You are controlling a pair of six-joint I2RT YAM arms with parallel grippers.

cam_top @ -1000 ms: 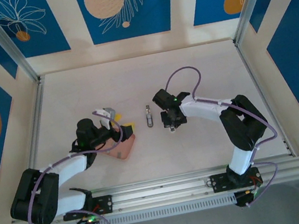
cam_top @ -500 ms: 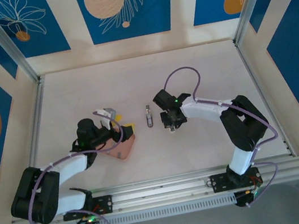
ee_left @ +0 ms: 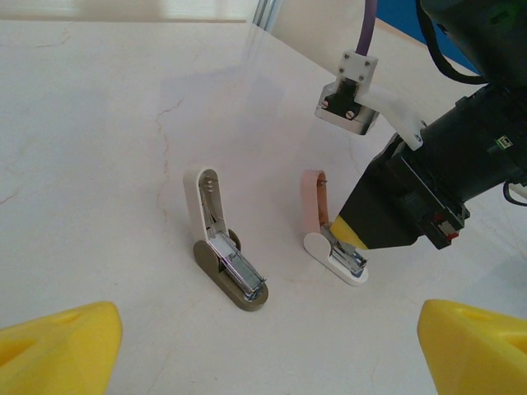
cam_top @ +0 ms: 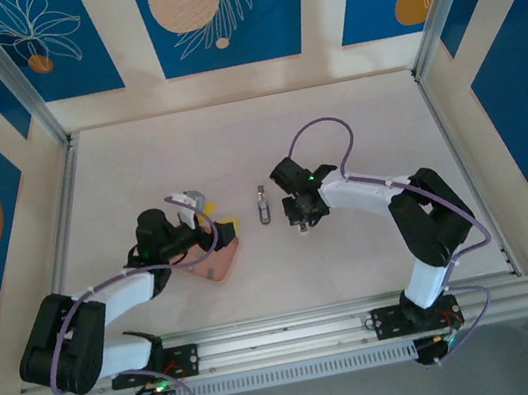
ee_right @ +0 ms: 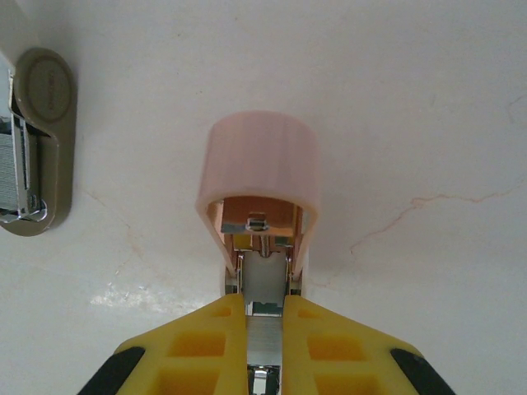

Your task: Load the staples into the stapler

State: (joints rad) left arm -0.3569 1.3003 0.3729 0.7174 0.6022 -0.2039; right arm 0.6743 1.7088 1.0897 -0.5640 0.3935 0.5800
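arms, seen from above, are flanking the grey stapler [cam_top: 262, 206], which is lying on the worktop [cam_top: 236, 151] with its long axis pointing away from the bases. the right arm [cam_top: 364, 189] is sitting just beside it and nearer to it than the left arm [cam_top: 119, 298], which is hanging over the one pink tray [cam_top: 223, 265]. staples are showing in that tray, but i am not counting them.

from the left wrist, the left fingers [ee_left: 58, 350] are standing wide apart with nothing between them. two staplers are showing ahead, both with lids raised. the grey one is lying closer, and a pink stapler [ee_left: 314, 206] is standing just to its right. the right fingers [ee_left: 347, 234] are bearing on the pink one's base.

from the right wrist, the right fingers are clamping a slim bright strip [ee_right: 263, 329] that is running straight into the pink stapler's channel. i cannot tell whether it is staples or the stapler's own rail. the pink stapler is lying dead ahead, its axis in line with the fingers and its lid at the far end. the grey one is sitting at the left edge.
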